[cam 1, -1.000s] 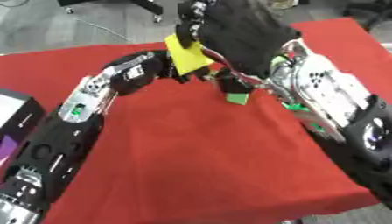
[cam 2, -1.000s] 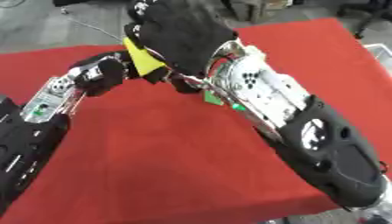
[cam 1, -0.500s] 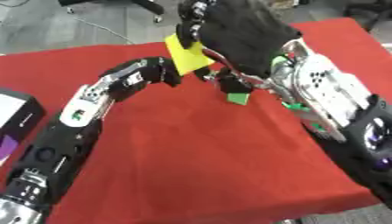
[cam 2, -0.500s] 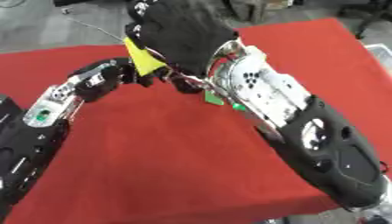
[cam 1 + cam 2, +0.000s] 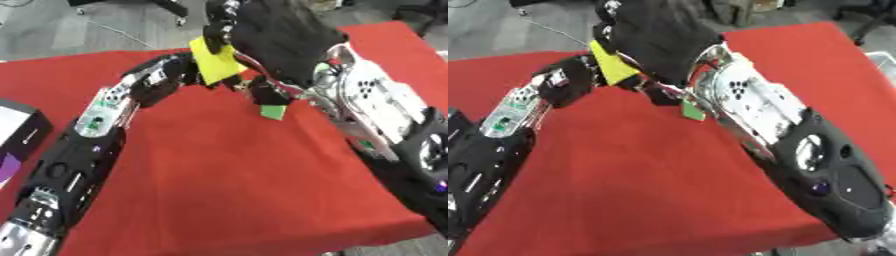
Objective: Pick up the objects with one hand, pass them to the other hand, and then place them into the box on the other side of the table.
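Yellow object (image 5: 217, 61) sits at 12 o'clock, gripped by the raised right hand (image 5: 276, 37); the left hand (image 5: 179, 72) has closed in since, touching it, finger state unclear.

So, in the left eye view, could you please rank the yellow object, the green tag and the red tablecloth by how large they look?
1. red tablecloth, by far the largest.
2. yellow object, partly hidden behind the right hand.
3. green tag, smallest.

Right hand (image 5: 278, 37): raised at centre top, fingers curled, back toward camera. Left hand (image 5: 175, 75): reached up just beside it, finger state unclear.
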